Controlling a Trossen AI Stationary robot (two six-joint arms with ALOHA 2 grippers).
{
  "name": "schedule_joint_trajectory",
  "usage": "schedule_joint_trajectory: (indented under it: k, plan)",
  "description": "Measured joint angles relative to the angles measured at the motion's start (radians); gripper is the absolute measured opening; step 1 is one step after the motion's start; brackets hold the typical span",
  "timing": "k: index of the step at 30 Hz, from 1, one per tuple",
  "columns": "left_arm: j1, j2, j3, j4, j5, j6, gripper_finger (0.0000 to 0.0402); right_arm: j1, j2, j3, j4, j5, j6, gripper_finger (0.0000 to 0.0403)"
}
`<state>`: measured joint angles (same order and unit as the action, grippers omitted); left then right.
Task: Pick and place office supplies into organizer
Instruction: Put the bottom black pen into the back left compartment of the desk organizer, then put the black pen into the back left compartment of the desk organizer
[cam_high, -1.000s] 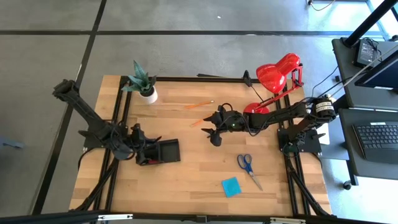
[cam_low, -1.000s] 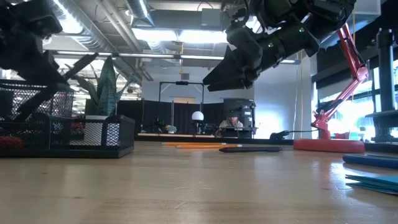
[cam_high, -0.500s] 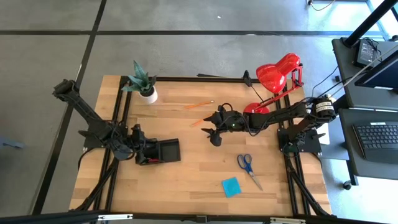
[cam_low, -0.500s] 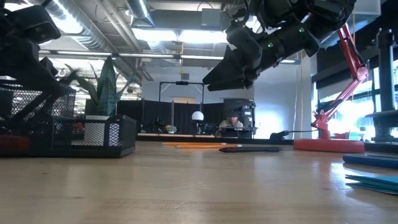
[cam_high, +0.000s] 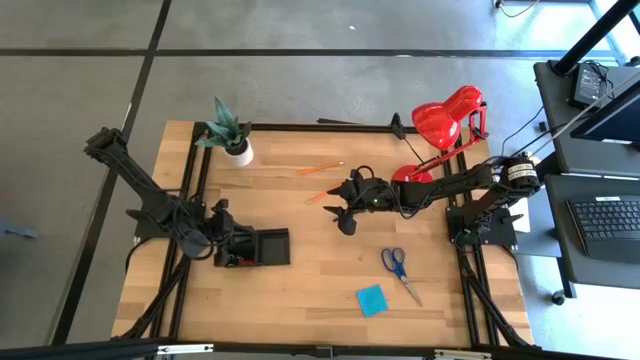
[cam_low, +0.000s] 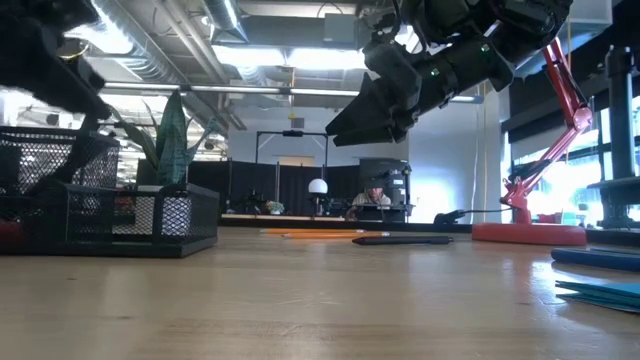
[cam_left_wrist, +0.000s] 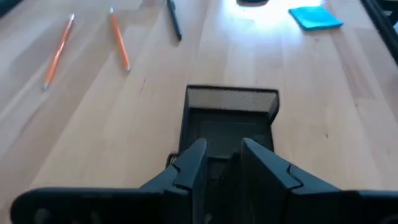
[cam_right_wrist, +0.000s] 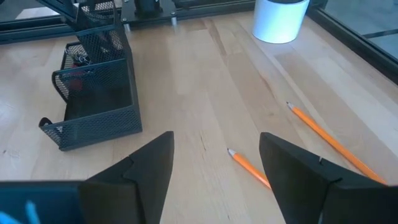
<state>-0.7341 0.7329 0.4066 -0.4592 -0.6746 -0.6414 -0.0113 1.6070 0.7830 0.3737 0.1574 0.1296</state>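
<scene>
The organizer (cam_high: 268, 247) is a black mesh tray standing on the wood to the left of the table's middle. Something red (cam_right_wrist: 78, 59) shows through its mesh. My left gripper (cam_left_wrist: 224, 165) is at its left end. My right gripper (cam_right_wrist: 214, 180) is open and hangs above the table's middle (cam_low: 350, 125). It is over one orange pencil (cam_right_wrist: 249, 168), and a second pencil (cam_high: 320, 168) lies farther back. A black pen (cam_left_wrist: 173, 18) lies beside them. The blue-handled scissors (cam_high: 400, 268) and the blue sticky pad (cam_high: 372, 299) lie near the right front. My left gripper is over the organizer's left end (cam_left_wrist: 214, 134), coming from the table's left and slanting down. Its fingers (cam_left_wrist: 193, 168) cover the spot, so which wall they pinch, if any, cannot be told. The organizer stands on the table on its base.
A red desk lamp (cam_high: 445, 120) stands at the far right. A potted plant in a white pot (cam_high: 232, 140) stands at the far left. Black frame rails run along the table's edges. Bare wood lies between the organizer and the scissors.
My left gripper has shifted the organizer a little toward the near edge. It has also turned the organizer so that it now stands squarer to the table. The right arm has kept still.
</scene>
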Motion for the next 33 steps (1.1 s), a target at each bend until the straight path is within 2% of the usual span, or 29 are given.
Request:
schedule_joint_trajectory:
  k: [8,16,23,27,33]
  plan:
    - [0.005,0.000,0.061,-0.079,-0.012,0.035,0.0094,0.000,0.000,0.000,0.000,0.000,0.000,0.0239]
    - [0.005,0.000,0.098,-0.064,-0.136,0.162,0.0091,-0.006,0.000,0.001,-0.040,-0.001,-0.016,0.0239]
    - [0.005,0.000,0.098,-0.053,-0.267,0.176,0.0090,-0.054,-0.071,0.002,-0.338,-0.055,0.091,0.0239]
    - [0.005,0.000,0.098,-0.052,-0.275,0.176,0.0091,-0.089,-0.131,0.002,-0.521,-0.061,0.128,0.0239]
    - [0.005,0.000,0.098,-0.051,-0.275,0.176,0.0090,-0.175,-0.191,0.002,-0.686,-0.184,0.098,0.0239]
